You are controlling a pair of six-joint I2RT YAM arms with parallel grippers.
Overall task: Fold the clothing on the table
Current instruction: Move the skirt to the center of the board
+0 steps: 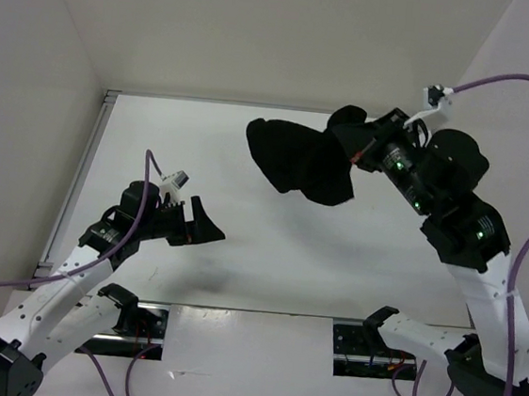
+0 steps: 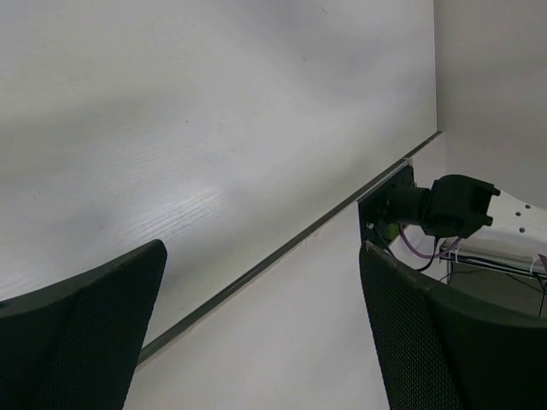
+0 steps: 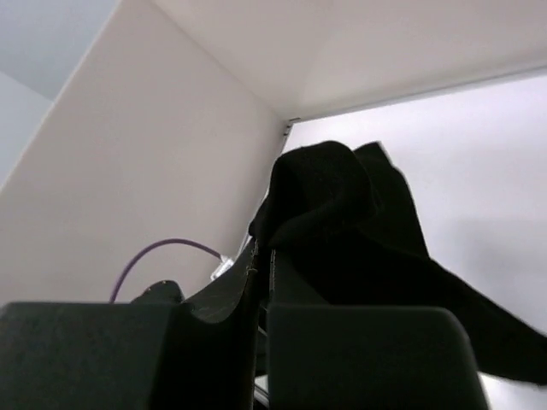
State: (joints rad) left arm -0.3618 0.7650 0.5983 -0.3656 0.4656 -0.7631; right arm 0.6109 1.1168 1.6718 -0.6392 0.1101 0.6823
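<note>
Hanging in a bunched clump from the right tool [image 1: 339, 142], the clothing [image 1: 298, 165] is plain black and matte and sits over the far middle part of the white surface [image 1: 267, 264]. The right wrist view shows that tool [image 3: 261, 272] clenched, its two fingers pressed together on a fold of the clothing [image 3: 342, 213], which drapes away from them to the left. Whether the lowest edge of the clothing touches the surface cannot be told. The left tool [image 1: 206, 227] is well apart from the clothing, nearer and to its left, with nothing in it; in the left wrist view its fingers [image 2: 94, 333] stand wide and released over bare surface [image 2: 214, 128]. A thin metal rail [image 1: 77, 178] runs along the edge of the surface far to the left of the clothing.
</note>
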